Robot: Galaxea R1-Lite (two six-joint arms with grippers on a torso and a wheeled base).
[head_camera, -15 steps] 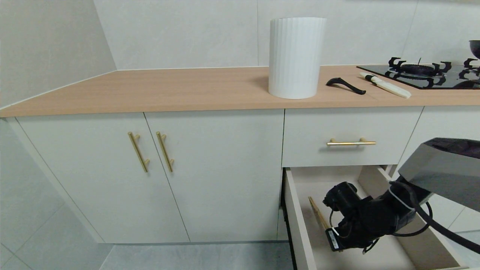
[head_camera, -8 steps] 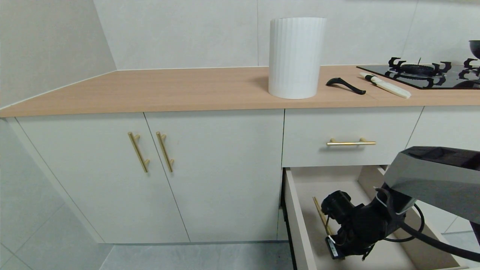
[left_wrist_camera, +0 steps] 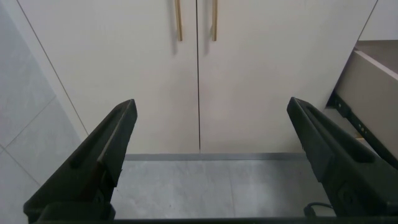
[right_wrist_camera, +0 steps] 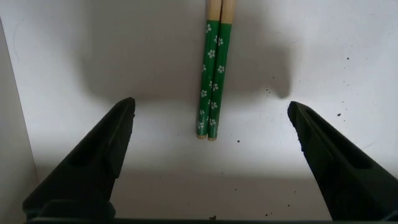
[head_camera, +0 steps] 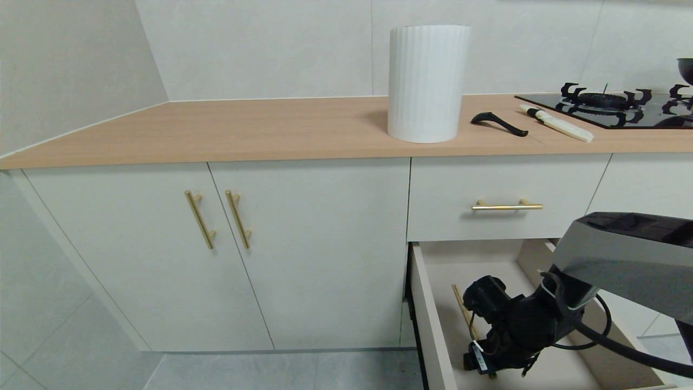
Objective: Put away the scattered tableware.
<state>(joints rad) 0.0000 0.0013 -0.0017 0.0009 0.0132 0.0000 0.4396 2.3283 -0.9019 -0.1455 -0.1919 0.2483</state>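
Currently, right gripper (right_wrist_camera: 210, 107): wide, empty, inside open drawer (head_camera: 429, 317).
Chopsticks (right_wrist_camera: 211, 74): flat on drawer floor, between its fingers, clear of both.
Left gripper (left_wrist_camera: 211, 107): wide, empty.
Black utensil (head_camera: 498, 123): countertop (head_camera: 243, 130), 3 o'clock of white canister (head_camera: 427, 81).

The light wooden countertop (head_camera: 243, 130) carries a white ribbed cylinder (head_camera: 427, 81); right of it, a black curved utensil (head_camera: 499, 123) and cream knife (head_camera: 557, 123).

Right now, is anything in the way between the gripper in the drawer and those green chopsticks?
Nothing visible is. The right gripper hangs open directly above the chopsticks, which lie flat on the drawer floor, apart from both fingers.
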